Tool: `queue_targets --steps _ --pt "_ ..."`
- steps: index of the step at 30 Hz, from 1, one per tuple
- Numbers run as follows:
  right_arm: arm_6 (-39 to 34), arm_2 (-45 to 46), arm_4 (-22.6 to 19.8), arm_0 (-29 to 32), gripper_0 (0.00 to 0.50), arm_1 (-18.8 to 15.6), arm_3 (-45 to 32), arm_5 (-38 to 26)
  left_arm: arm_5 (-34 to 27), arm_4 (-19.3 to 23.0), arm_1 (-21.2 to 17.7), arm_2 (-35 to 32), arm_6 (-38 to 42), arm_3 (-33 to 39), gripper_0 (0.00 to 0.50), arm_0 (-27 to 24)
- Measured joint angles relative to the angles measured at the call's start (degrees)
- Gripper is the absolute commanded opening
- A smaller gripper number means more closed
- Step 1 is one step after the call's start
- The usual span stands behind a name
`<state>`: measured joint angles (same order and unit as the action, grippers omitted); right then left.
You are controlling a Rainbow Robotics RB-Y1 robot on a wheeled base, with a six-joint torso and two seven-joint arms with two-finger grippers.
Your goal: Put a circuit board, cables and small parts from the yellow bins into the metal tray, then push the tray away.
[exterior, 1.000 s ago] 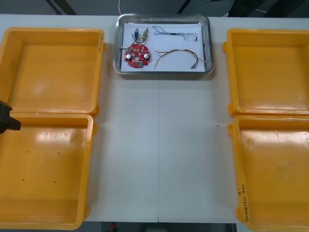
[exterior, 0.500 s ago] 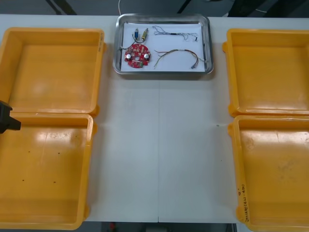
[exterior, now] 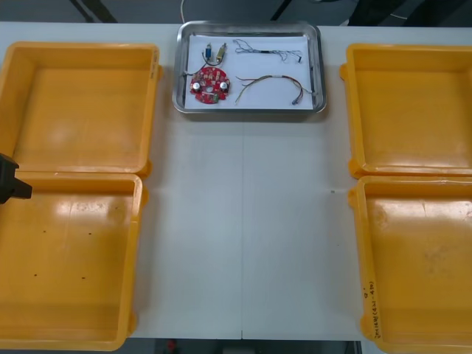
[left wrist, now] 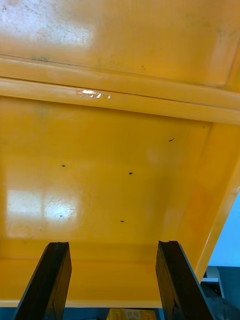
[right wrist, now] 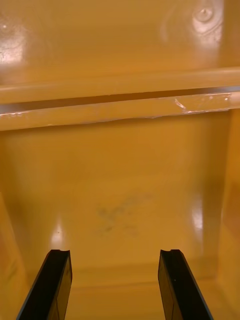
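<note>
The metal tray [exterior: 317, 70] stands at the far middle of the table, white inside. In it lie a round red circuit board [exterior: 209, 85], small metal parts [exterior: 215, 51], a blue and white cable [exterior: 269, 51] and a red and yellow cable [exterior: 269, 82]. My left gripper [left wrist: 112, 280] is open over the near left yellow bin [left wrist: 100, 170], nothing between its fingers; a black bit of that arm [exterior: 10, 181] shows at the left edge. My right gripper [right wrist: 115, 285] is open over the near right yellow bin [right wrist: 120, 200], holding nothing.
Two yellow bins stand at each side: far left [exterior: 81, 103], near left [exterior: 70, 258], far right [exterior: 409, 103], near right [exterior: 417, 258]. Their floors are bare. The white table [exterior: 243, 221] runs between them.
</note>
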<state>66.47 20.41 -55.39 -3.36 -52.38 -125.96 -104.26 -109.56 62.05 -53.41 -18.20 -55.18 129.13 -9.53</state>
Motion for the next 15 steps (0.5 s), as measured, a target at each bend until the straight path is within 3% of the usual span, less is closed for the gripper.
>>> queue_targets --steps 9,15 --pt "0.27 0.00 -1.37 -0.04 0.500 0.00 1.17 0.56 0.00 0.00 0.00 0.00 0.00 0.00 0.500 0.00" --pt "7.01 0.00 -0.86 -0.04 0.500 0.00 1.18 0.56 0.00 0.00 0.00 0.00 0.00 0.00 0.500 0.00"
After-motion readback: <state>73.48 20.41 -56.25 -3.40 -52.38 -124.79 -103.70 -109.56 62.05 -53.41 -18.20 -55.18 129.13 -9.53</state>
